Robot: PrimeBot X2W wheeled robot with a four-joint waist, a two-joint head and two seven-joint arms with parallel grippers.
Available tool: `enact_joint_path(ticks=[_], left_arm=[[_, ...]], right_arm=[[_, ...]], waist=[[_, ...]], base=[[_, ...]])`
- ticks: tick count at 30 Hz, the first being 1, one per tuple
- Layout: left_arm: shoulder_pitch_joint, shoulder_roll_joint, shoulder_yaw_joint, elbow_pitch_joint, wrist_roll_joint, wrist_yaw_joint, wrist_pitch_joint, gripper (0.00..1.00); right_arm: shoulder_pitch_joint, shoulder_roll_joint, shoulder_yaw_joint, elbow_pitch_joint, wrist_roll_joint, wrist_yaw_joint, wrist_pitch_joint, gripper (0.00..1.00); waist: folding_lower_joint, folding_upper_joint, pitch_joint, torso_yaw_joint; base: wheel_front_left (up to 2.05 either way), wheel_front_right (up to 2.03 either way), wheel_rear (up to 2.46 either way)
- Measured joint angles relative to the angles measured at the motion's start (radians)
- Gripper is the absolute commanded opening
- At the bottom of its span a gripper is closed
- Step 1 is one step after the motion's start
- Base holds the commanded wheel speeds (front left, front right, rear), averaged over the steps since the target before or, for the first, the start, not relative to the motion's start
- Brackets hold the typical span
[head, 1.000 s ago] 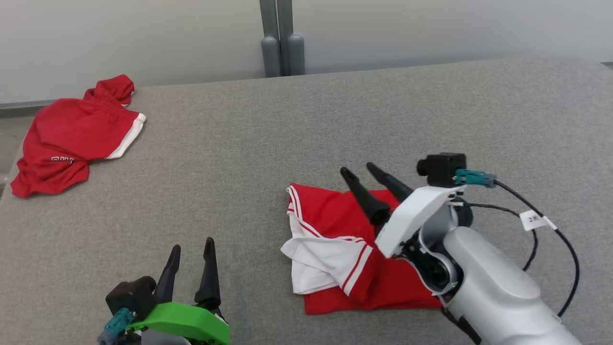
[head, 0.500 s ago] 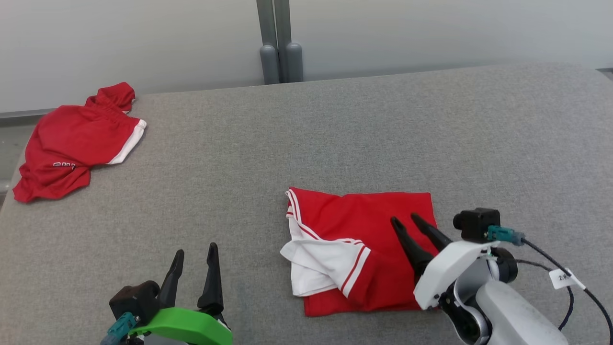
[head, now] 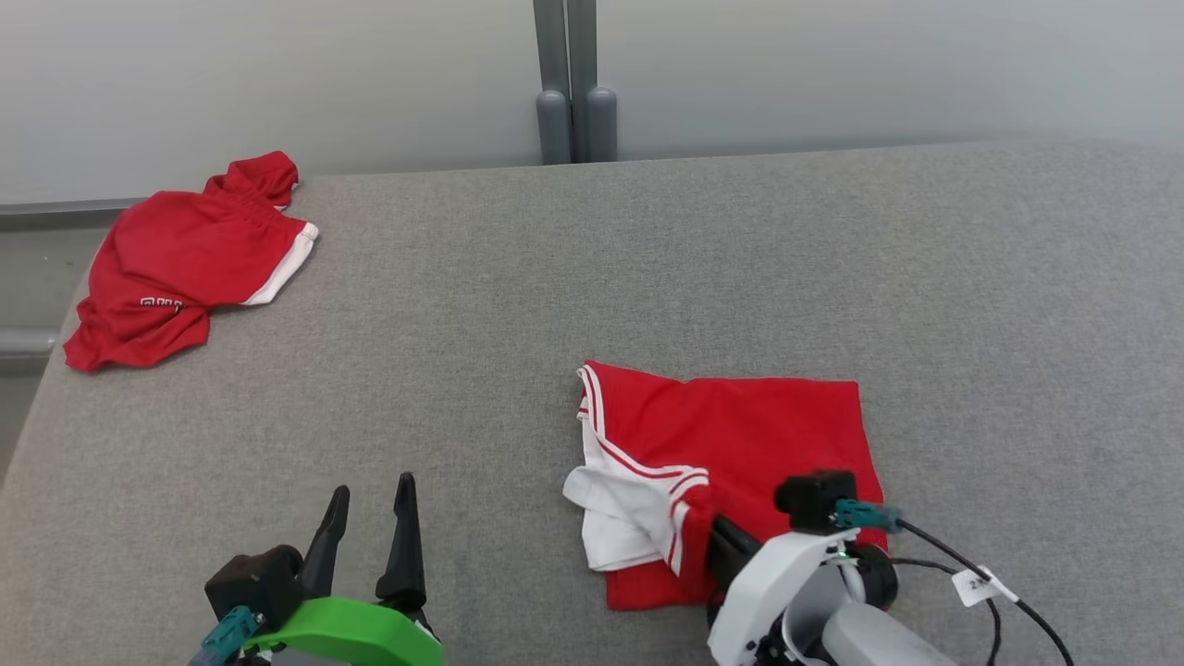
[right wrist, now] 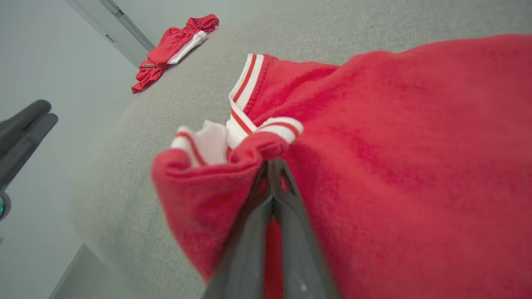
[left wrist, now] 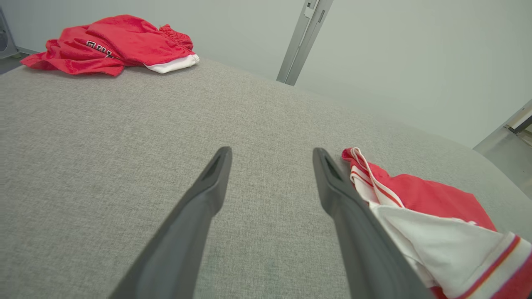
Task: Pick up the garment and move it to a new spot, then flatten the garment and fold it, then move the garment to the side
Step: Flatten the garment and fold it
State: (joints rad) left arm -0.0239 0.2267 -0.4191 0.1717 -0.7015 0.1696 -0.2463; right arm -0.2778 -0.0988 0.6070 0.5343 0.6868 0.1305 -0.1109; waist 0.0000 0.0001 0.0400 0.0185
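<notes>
Near the front edge of the worktop (head: 647, 259), right of middle, head view: garment (head: 740, 444) lies as a rough folded rectangle, red, with a white sleeve bunched at its left edge. Right gripper (head: 726, 550) sits at the garment's front edge, fingers mostly hidden by the wrist, so the grip is not readable here. Left gripper (head: 370, 486) hovers at the front left, fingers spread wide, nothing between them, well apart from the garment. Red shorts (head: 190, 264) lie at the far left corner, not touched.

Left wrist view: both fingers wide apart over bare worktop, empty. The garment's striped collar and white sleeve lie just beside the right finger. Shorts far off at the corner. No look at the right arm's grip from here.

Right wrist view: this one settles it. Fingers are pressed fully together on a pinch of red cloth at the garment's edge, fabric puckered up over the tips. The rest of the garment looks flat on the worktop.

Progress, judged: pick-up and flatten look done, the fold not yet. The move to the side is still left, and this pinch looks like part of the folding.
</notes>
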Motion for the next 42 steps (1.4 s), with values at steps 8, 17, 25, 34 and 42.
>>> enact_joint_path(ticks=[8,17,25,34,42], left_arm=[[0.0,0.003,-0.002,-0.006,0.0,0.006,0.005,1.0],[0.0,0.003,0.007,-0.008,-0.003,0.008,0.003,1.0],[-0.002,0.002,0.004,-0.01,0.005,0.006,-0.002,1.0],[-0.044,0.003,-0.009,-0.013,0.04,-0.001,-0.009,1.0],[-0.048,-0.015,0.01,-0.005,0.084,-0.004,-0.012,1.0]], right_arm=[[-0.075,0.042,0.188,0.082,0.059,0.0,-0.018,0.0],[-0.151,0.047,0.321,0.153,0.079,0.0,-0.095,0.0],[-0.198,0.017,0.185,0.118,0.01,0.0,-0.149,0.08],[-0.041,-0.007,-0.238,-0.135,-0.245,0.0,-0.152,1.0],[0.131,0.025,-0.462,-0.329,-0.416,0.0,-0.152,1.0]], waist=[[0.0,0.0,0.003,0.038],[0.0,0.0,0.008,0.052],[0.0,0.0,0.007,0.016],[0.0,0.0,-0.001,-0.027],[0.0,0.0,-0.01,-0.052]], base=[[0.0,0.0,0.0],[0.0,0.0,0.0],[0.0,0.0,0.0],[0.0,0.0,0.0],[0.0,0.0,0.0]])
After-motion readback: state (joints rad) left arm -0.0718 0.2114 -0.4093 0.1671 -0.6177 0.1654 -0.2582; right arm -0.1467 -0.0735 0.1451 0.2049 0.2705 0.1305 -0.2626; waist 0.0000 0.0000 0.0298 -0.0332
